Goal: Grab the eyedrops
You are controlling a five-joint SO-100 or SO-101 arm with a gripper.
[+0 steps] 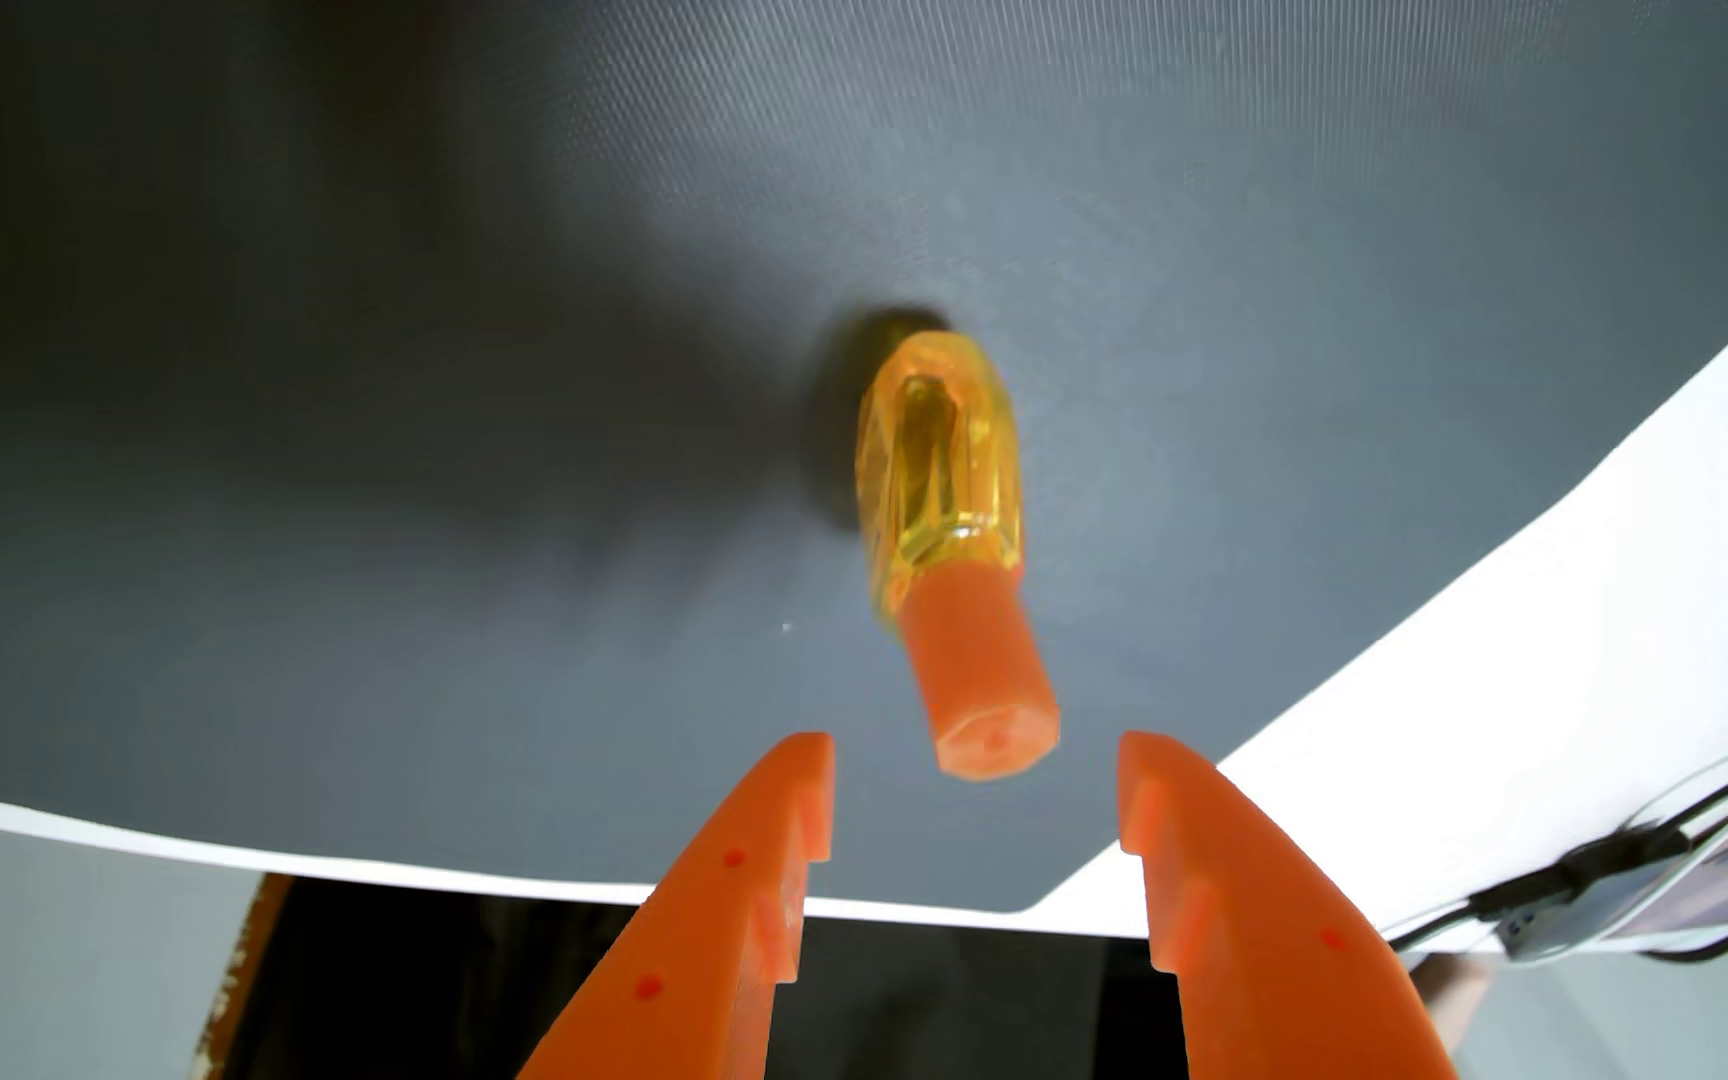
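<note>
In the wrist view we see our orange plastic two-finger claw point(977, 748) reaching up from the bottom edge, its jaws spread apart and holding nothing; the left finger point(725, 914) and the right finger point(1244, 914) each show a stepped, notched inner face and small red dots on their flat sides; the tips end at about the same height in the picture, with a clear gap between them. Just above that gap, and a little nearer the right tip than the left, sits the small eyedrop bottle with a clear yellow faceted body and an opaque orange cap point(953, 561); its cap end points toward us and lies closest to the fingertips, apart from both of them, while the yellow body stretches away toward the middle of the picture; the cap's flat end falls between the two tips in the picture, touching neither. The bottle rests on a dark grey textured mat point(424, 467), and a dark shadow lies along its left side; the mat has a pale white edge that curves along the bottom and rises up the right side. Beyond that edge on the right lies a bright white surface point(1566, 623); at the far right, black cables point(1608, 862) run into a grey device we cannot make out.
</note>
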